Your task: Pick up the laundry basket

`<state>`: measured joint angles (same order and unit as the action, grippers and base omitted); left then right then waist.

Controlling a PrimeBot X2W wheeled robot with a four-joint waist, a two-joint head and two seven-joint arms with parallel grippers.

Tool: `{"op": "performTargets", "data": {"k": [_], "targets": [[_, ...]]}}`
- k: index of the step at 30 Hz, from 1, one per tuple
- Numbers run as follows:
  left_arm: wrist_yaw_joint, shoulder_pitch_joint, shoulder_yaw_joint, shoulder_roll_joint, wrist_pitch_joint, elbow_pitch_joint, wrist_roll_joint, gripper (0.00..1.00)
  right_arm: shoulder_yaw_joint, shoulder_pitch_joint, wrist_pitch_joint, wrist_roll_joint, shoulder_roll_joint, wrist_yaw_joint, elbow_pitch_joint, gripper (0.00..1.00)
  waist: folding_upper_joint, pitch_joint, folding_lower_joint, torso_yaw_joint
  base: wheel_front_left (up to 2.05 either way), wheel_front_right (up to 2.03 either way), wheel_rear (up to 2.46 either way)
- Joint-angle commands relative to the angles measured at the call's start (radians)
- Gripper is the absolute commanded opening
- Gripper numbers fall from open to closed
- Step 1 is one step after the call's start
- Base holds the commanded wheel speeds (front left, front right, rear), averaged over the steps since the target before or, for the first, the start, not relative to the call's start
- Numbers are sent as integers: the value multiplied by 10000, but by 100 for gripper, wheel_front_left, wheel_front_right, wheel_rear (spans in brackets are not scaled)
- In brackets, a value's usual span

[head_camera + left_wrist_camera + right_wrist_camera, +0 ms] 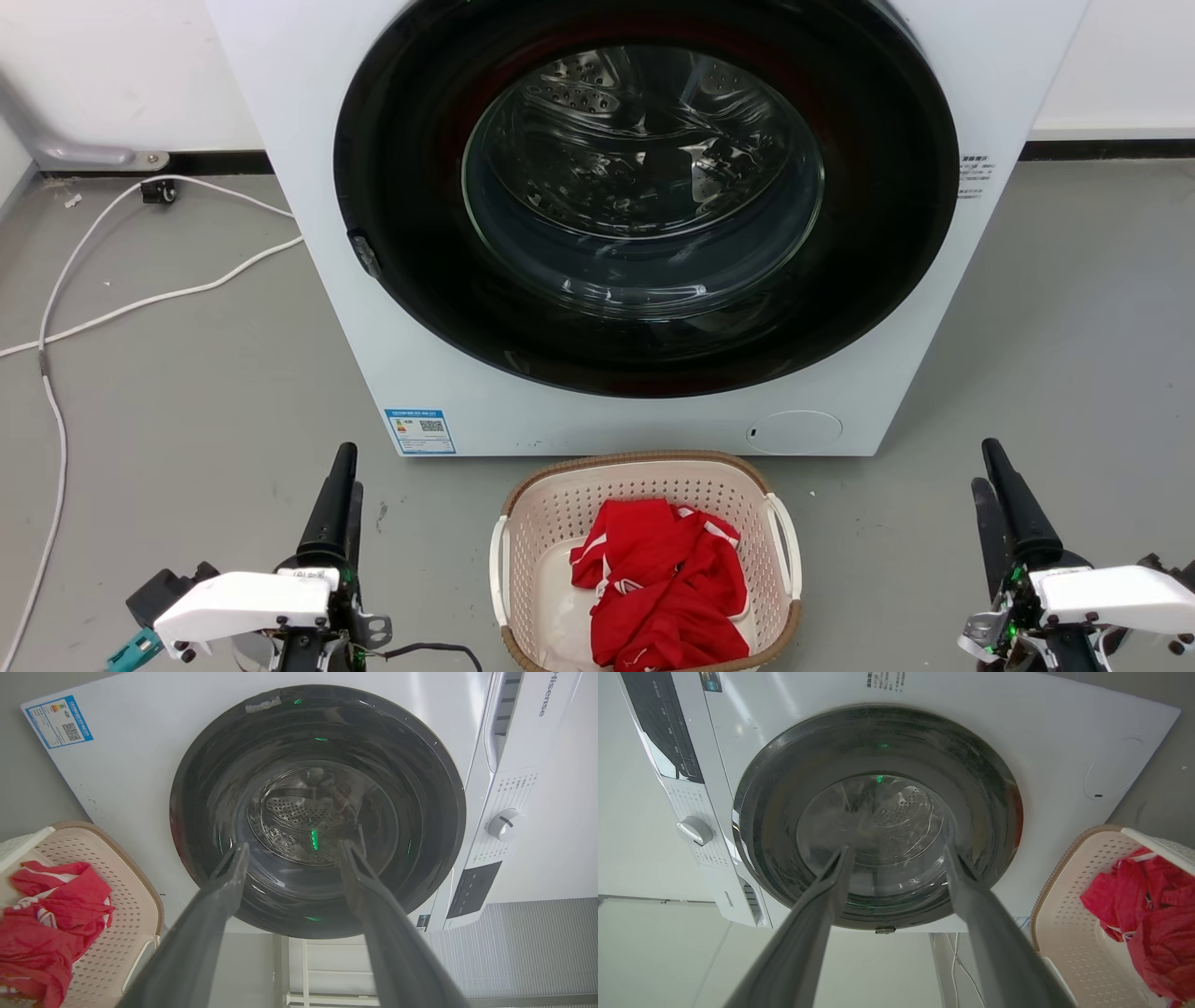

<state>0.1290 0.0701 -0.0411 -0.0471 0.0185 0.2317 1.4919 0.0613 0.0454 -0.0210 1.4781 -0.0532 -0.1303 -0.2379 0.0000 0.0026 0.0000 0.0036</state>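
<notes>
1. Crops the laundry basket [644, 464] at 6 o'clock of the head view, with the near rim past the bottom edge.
2. Hides much of the basket's floor under a red garment [667, 579].
3. Cuts the washing machine [308, 187] at 12 o'clock of the head view, leaving its top out of frame.
4. Leaves the print on the blue label [420, 431], at 7 o'clock of the door [644, 369], too small to read.
5. Overlaps the fingers of the left gripper [347, 464] and the right gripper [985, 464] in the head view, masking the gap between them there.
6. Loses the white cable [140, 302] past the 9 o'clock edge.
</notes>
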Motion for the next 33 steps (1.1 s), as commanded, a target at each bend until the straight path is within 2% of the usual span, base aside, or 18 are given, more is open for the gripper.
{"op": "performTargets", "data": {"k": [1, 13, 25, 33], "targets": [[7, 104, 31, -29, -85, -218, -284, 100, 5, 107, 96, -323, -66, -3, 220, 100, 0, -1, 0, 4, 0, 0, 0], [-85, 1, 249, -31, -557, -889, -2841, 100, 82, -58, 578, -3587, 12, -3, 770, 100, 0, 12, 0, 24, 0, 0, 0], [-662, -72, 1087, -34, -979, -1037, -5659, 100, -37, -214, 986, -6691, 16, -3, 928, 100, 0, 32, 0, 34, 0, 0, 0], [-992, -134, 1360, -36, -1236, -1098, -7175, 100, -91, -320, 1034, -8081, 18, -4, 1025, 100, 0, 33, 0, 71, 0, 0, 0]]}}
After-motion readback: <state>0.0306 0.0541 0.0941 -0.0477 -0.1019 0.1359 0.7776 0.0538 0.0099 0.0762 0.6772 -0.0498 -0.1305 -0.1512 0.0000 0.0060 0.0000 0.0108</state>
